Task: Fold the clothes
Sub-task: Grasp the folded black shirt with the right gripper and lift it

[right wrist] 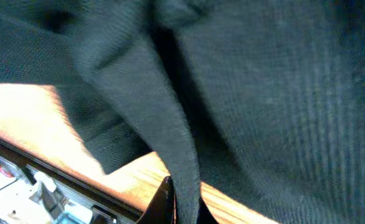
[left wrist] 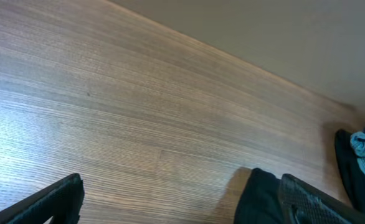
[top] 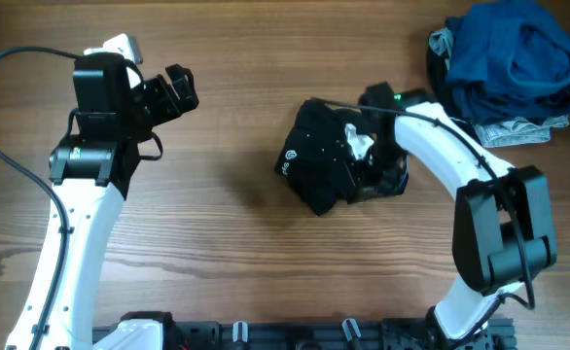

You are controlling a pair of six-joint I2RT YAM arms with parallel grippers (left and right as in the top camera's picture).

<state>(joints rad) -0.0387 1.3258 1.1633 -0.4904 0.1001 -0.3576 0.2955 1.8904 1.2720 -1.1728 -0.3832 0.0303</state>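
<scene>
Black T-shirt (top: 316,160) around right tool (top: 374,163), clenched on a fold; left tool (top: 180,89) released.

One camera overhead, one on each wrist.
The overhead view looks straight down on the whole worktop (top: 217,233), with the near edge at the bottom. The left wrist view sits raised by the left edge, facing across bare wood toward the far right corner; it shares the pile of clothes (left wrist: 363,149) with the overhead view. The right wrist view is pressed close against the black T-shirt (right wrist: 263,93), which lies mid-worktop from above.
</scene>
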